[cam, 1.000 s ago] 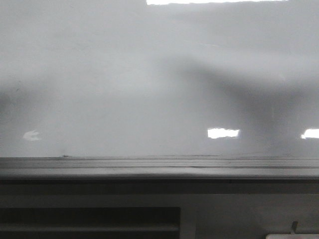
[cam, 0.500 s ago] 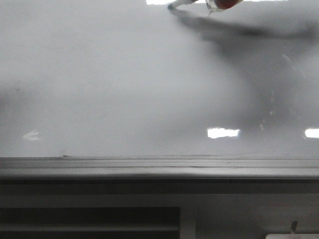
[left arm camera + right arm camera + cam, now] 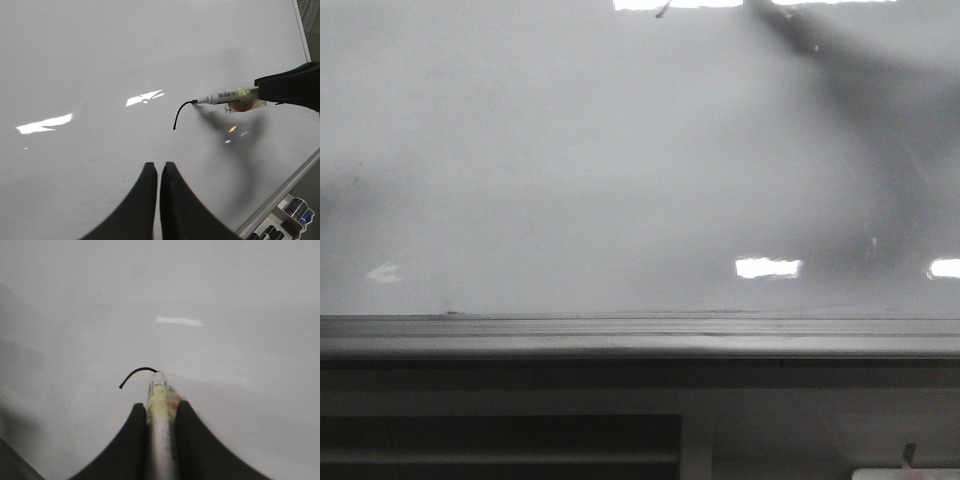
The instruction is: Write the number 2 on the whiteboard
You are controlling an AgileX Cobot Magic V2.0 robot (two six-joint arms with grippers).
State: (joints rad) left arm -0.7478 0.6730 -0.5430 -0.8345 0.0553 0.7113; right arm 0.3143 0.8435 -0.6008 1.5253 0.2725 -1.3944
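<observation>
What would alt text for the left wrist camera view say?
The right gripper holds a marker pen with its tip at the end of a short curved black stroke on the whiteboard. The left gripper is shut and empty.

The front view is dim and soft, almost without colour. The whiteboard [image 3: 570,180] is glossy and reflects bright rectangles of lamps: one strip at the top edge and smaller patches low on the right. A wide, blurred shadow crosses the upper right part of the board. The grey ledge [image 3: 620,340] below is dark and a little smeared.

The left wrist view is brighter and more sharp. Two white glare patches lie on the board, and the marker pen [image 3: 227,95] throws a soft grey shadow just beside it.

In the right wrist view the light is even and flat; the near gripper [image 3: 160,410] is out of focus, and one pale reflection shows farther up.
</observation>
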